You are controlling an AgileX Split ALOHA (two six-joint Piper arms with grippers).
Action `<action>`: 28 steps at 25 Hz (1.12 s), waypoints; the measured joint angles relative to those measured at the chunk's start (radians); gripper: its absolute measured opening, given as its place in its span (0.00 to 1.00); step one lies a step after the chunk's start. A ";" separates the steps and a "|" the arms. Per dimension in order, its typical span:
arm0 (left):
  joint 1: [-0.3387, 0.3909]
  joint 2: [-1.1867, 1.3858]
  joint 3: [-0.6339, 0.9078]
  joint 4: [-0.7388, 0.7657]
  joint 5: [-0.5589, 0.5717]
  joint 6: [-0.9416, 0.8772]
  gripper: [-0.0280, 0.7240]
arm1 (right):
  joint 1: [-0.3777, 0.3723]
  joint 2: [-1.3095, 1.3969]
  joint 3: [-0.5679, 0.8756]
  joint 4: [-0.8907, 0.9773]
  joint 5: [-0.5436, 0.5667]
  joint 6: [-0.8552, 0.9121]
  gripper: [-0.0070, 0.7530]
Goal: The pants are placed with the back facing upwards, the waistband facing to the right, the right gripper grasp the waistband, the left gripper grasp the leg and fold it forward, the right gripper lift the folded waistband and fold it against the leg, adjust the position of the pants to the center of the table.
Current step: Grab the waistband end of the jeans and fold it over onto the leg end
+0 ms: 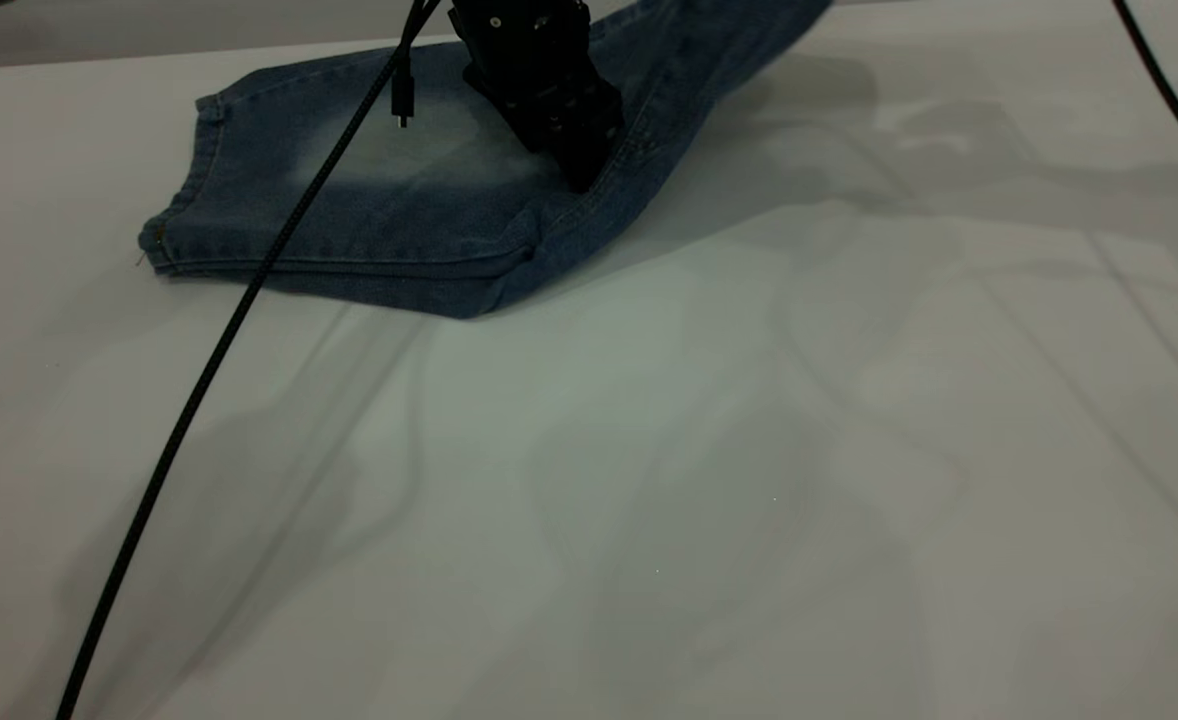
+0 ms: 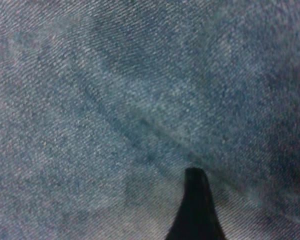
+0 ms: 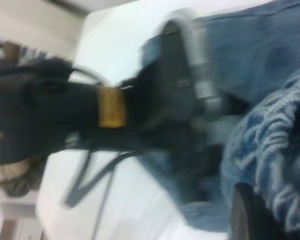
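While the blue pants (image 1: 399, 190) lie near the far left corner of the tabletop (image 1: 749, 450), the left gripper (image 1: 581, 178) presses down on them; its fingers' state cannot be told.

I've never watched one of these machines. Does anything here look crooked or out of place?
The jeans sit far back on the table, not at its center. Their right part rises off the surface toward the top edge, while the left gripper presses down on the denim. A black cable hangs from the arm in front of the cloth.
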State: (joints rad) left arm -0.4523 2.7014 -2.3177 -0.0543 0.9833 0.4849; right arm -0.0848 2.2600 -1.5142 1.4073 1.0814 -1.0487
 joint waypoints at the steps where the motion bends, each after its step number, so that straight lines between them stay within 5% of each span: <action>1: 0.000 0.000 0.000 0.000 0.000 0.000 0.71 | 0.011 -0.005 0.000 0.000 0.015 -0.001 0.08; 7: 0.000 -0.003 0.000 0.005 0.026 0.000 0.71 | 0.067 -0.007 0.000 -0.006 0.033 0.000 0.08; 17: 0.001 -0.053 -0.104 0.038 0.243 -0.001 0.71 | 0.065 -0.007 0.000 -0.018 0.028 0.019 0.08; 28: 0.090 -0.069 -0.151 0.269 0.240 -0.149 0.71 | 0.065 -0.006 0.000 -0.019 0.022 0.029 0.09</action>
State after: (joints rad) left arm -0.3621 2.6322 -2.4686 0.2147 1.2230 0.3356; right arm -0.0194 2.2540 -1.5142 1.3881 1.1031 -1.0198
